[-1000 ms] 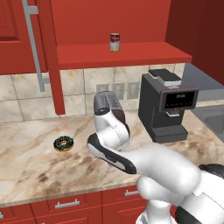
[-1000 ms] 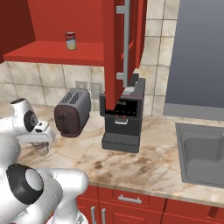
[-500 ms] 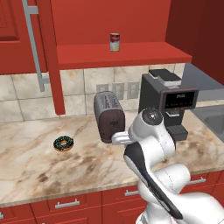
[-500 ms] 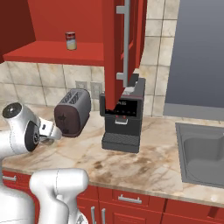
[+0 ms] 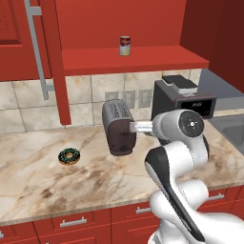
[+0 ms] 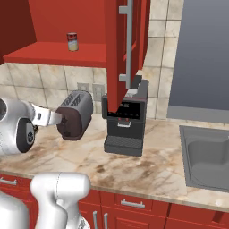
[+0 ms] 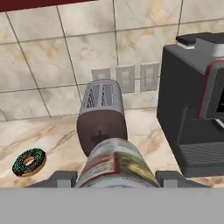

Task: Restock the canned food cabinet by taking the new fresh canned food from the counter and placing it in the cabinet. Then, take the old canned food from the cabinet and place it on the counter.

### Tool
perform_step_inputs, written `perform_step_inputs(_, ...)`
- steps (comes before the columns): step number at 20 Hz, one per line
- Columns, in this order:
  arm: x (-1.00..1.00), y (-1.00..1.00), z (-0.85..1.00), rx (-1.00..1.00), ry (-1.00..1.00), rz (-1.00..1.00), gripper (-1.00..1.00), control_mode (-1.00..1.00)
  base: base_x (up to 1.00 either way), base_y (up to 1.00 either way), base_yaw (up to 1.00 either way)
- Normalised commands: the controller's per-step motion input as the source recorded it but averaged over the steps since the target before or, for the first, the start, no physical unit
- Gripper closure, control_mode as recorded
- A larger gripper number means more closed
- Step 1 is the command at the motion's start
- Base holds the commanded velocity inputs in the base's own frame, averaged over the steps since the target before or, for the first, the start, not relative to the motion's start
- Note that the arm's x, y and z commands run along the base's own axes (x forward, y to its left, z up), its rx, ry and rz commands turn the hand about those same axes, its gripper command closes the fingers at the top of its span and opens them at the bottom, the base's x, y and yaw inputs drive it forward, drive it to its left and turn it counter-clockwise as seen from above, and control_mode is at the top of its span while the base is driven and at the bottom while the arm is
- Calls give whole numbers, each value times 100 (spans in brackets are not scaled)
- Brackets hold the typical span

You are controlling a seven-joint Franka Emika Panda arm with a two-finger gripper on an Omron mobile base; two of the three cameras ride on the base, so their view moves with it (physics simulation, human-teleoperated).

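In the hand view my gripper [image 7: 114, 179] is shut on the new fresh canned food [image 7: 116, 164], a tin with an olive-green and yellow label and red marks, held between both fingertips [image 7: 61, 178]. The hand points at the wall, just in front of the toaster. From the right base view the gripper [image 6: 57, 119] hovers above the counter [image 6: 134, 165] by the toaster's front. The old canned food [image 5: 125, 46] [image 6: 72, 41], red over white, stands upright on the shelf of the open red cabinet [image 5: 138, 61]. The cabinet door [image 5: 53, 62] hangs open at the left.
A dark toaster [image 5: 119, 126] [image 7: 101, 116] stands against the tiled wall, with a black coffee machine [image 5: 183, 102] [image 6: 126, 118] [image 7: 194, 113] to its right. A sprinkled donut [image 5: 69, 156] [image 7: 29, 162] lies on the counter at the left. A sink [image 6: 208, 159] is at the right.
The arm has turned the gripper from pointing down to pointing forward, carrying the tin. The hand now points toward the toaster. The tin on the shelf has not moved.
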Motion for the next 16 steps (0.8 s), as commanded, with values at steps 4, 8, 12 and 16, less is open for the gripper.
perform_step_inputs(4,0,-48,100,6,-21,-1,100,-100,0,0,0)
perform_step_inputs(8,0,-67,100,3,-6,0,100,-100,0,0,0)
perform_step_inputs(12,0,-74,100,0,3,0,100,-100,0,0,0)
perform_step_inputs(16,0,-22,47,0,-6,0,100,-100,0,0,0)
